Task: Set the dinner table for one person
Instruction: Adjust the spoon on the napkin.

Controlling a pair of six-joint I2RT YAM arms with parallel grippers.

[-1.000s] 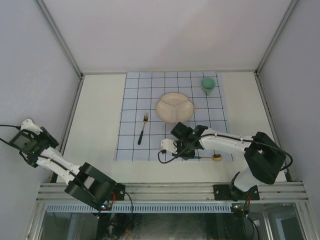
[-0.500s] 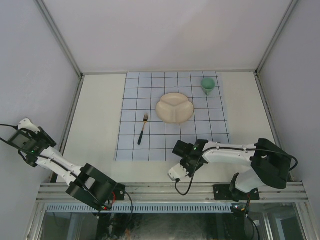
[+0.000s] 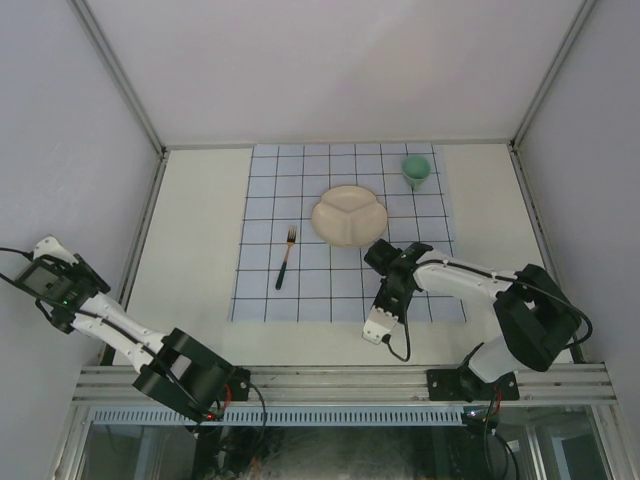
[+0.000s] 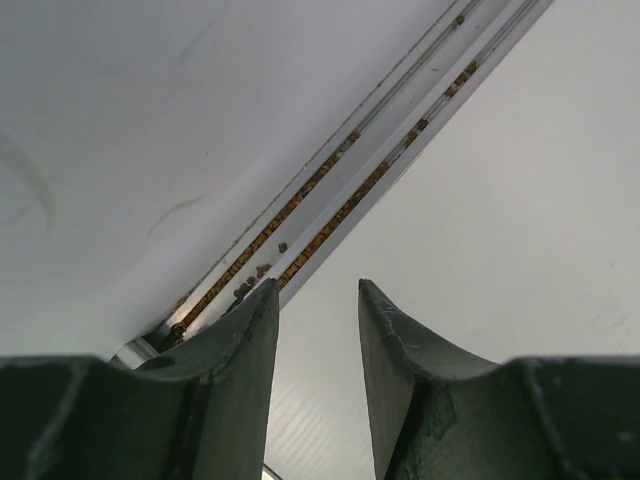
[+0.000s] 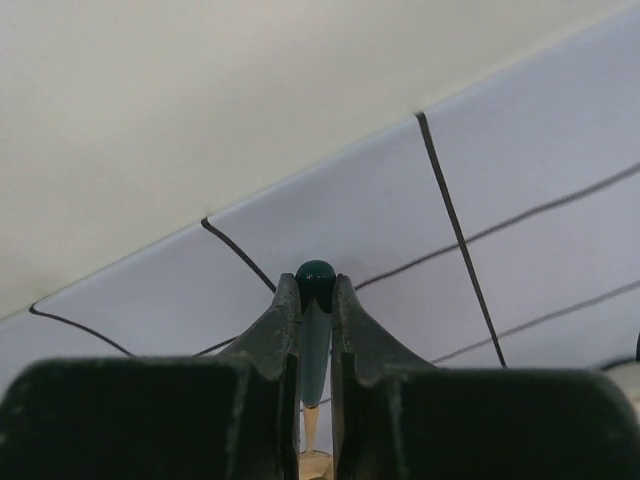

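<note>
Since a second ago the right arm (image 3: 460, 275) has swung. Its wrist was low by the front edge of the desk (image 3: 195, 240), and it still is. A thin thing with a round brown end was in the right jaws back then, and it is still there. The left arm (image 3: 110, 320), plate, cup (image 3: 417, 170) and fork (image 3: 287, 255) have not moved.

The right jaws are shut tight on a tool (image 5: 316, 272) with a dark green handle. I cannot tell if it is a spoon or a knife. Its long line runs the same way as the jaws. The green end pokes out past the tips and a pale part sits back near the wrist. It hangs over the cloth, close to where cloth meets bare desk.

The left jaws are partly open and hold nothing. They face the wall (image 4: 120, 100), off at the far left side.

The desk is the big cream top under it all, and its long way runs left to right in front of the arms.

Most of the setting looks done — the plate is in the middle of the cloth, the fork is to its left with its prongs pointing away from the arms, and the cup is at the far right corner. What is left, I think, is to lay the tool down to the right of the plate, lined up like the fork.
</note>
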